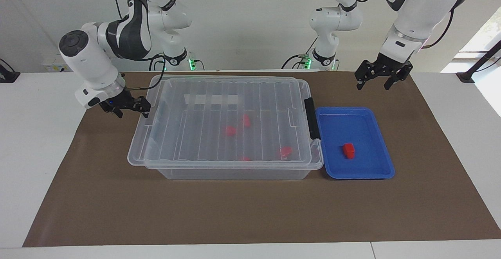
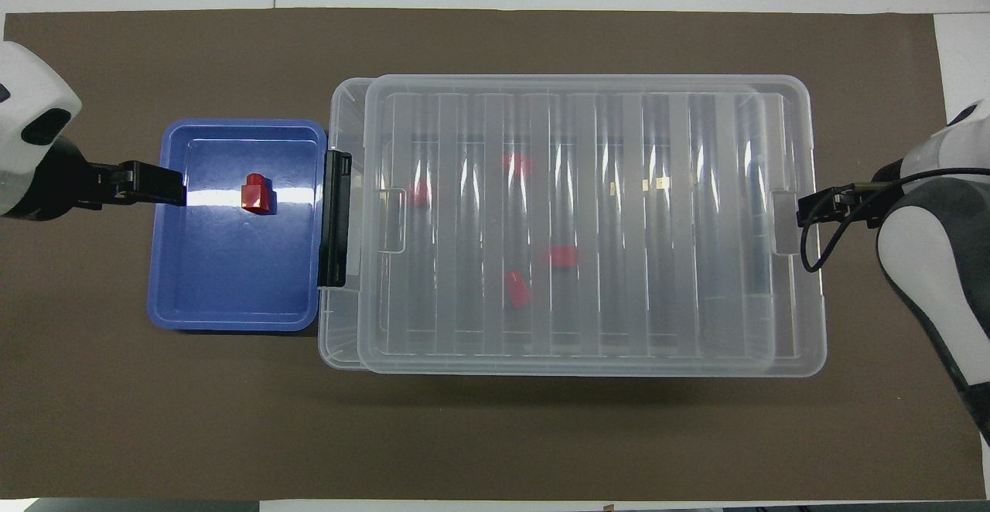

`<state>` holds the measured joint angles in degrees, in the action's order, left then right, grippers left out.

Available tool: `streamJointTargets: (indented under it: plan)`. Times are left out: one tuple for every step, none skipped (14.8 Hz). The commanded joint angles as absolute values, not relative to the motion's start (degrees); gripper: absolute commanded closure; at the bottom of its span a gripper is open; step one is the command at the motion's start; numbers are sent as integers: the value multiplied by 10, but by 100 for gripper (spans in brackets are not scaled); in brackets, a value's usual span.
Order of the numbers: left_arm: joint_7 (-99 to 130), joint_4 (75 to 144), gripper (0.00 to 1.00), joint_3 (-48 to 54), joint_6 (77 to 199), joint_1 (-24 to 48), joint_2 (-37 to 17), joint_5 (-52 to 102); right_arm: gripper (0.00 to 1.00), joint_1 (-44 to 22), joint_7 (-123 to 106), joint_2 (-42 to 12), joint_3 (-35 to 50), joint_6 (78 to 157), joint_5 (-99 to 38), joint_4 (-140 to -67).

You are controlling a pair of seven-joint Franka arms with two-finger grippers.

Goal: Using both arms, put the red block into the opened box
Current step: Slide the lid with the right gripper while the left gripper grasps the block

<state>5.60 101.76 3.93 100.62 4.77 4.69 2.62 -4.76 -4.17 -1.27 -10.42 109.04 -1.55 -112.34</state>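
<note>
White wall and white tabletop frame a brown paper mat point(image 1: 250, 212) on which everything sits, and I take the large clear plastic storage box point(image 1: 231, 171) in the middle of that mat as my landmark. Its ribbed clear lid point(image 1: 223, 122) lies on top but askew, overhanging the box's rim toward my right arm's end; the black clip latch point(image 1: 310, 118) stays on the rim at my left arm's end. Several red pieces show through the lid inside. Touching the box at the latch end lies a shallow blue plastic tray point(image 1: 372, 173), and the small bright-red oblong block point(image 1: 348, 150) rests in the tray, well apart from the box's opening.

My right gripper point(image 1: 126, 109) sits low, just beside the lid's end tab, fingers spread, gripping nothing I can make out. My left gripper point(image 1: 377, 80) hangs in the air over the tray's edge away from the box, fingers spread and empty.

I judge the step in hand is opening the box: the lid is off its seat but not yet clear. Next my right fingers need a firm purchase on that tab to draw the lid away, while my left drops onto the block
</note>
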Motion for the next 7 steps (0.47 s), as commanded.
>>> streamJointTargets:
  plan:
    - [49, 1103, 0, 40, 1085, 53, 72, 21, 0, -40, -77, 0, -119, 1097, -16, -1137]
    - [48, 1120, 0, 41, 1113, 54, 67, 21, 0, -40, -85, 0, -126, 1097, -15, -1137]
    - [48, 1148, 0, 41, 1156, 54, 65, 21, 0, -40, -97, -1, -134, 1098, -15, -1137]
    - [48, 1170, 0, 41, 1198, 54, 55, 21, 0, -40, -108, -1, -142, 1099, -14, -1136]
    - [48, 1183, 0, 41, 1225, 54, 38, 21, 0, -40, -118, -1, -151, 1100, -14, -1136]
    - [48, 1186, 0, 41, 1241, 54, 18, 21, 0, -40, -128, -2, -159, 1100, -13, -1136]
    - [48, 1187, 0, 42, 1255, 54, -3, 21, 0, -40, -141, -2, -168, 1102, -13, -1136]
